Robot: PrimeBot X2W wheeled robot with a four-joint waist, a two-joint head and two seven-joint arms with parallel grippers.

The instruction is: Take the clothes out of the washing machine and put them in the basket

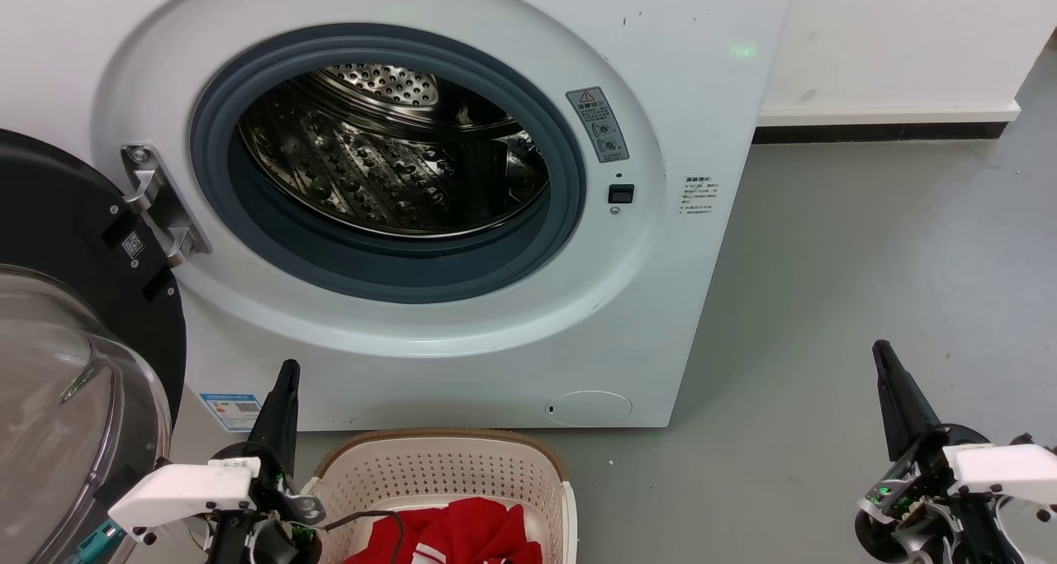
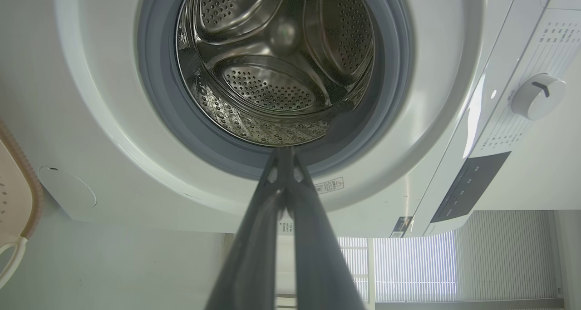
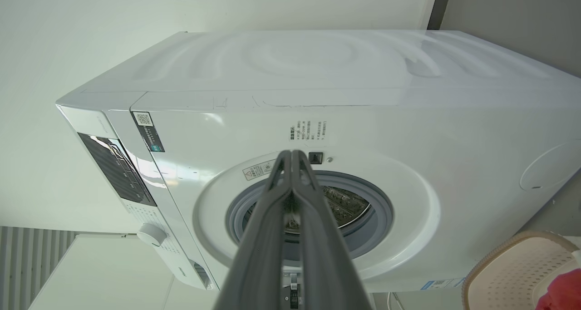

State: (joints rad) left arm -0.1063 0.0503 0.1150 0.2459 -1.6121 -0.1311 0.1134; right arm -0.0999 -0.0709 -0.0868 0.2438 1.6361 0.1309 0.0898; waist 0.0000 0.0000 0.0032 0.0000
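Note:
The white washing machine (image 1: 462,357) stands with its black-rimmed glass door (image 1: 58,366) swung open to the left. Its steel drum (image 1: 388,159) shows bare metal and no fabric. Red clothes (image 1: 462,535) with white stripes lie in the cream basket (image 1: 429,465) on the floor right in front of the machine. My left gripper (image 1: 287,374) is shut just left of the basket, fingers pointing at the machine's lower front. My right gripper (image 1: 882,353) is shut over the grey floor, well to the right. Both wrist views show the fingertips pressed together with nothing between them.
Grey floor (image 1: 867,258) stretches right of the machine up to a white wall with a dark skirting strip (image 1: 883,130). The open door takes up the lower left. The control panel and dial (image 2: 538,96) sit at the machine's top.

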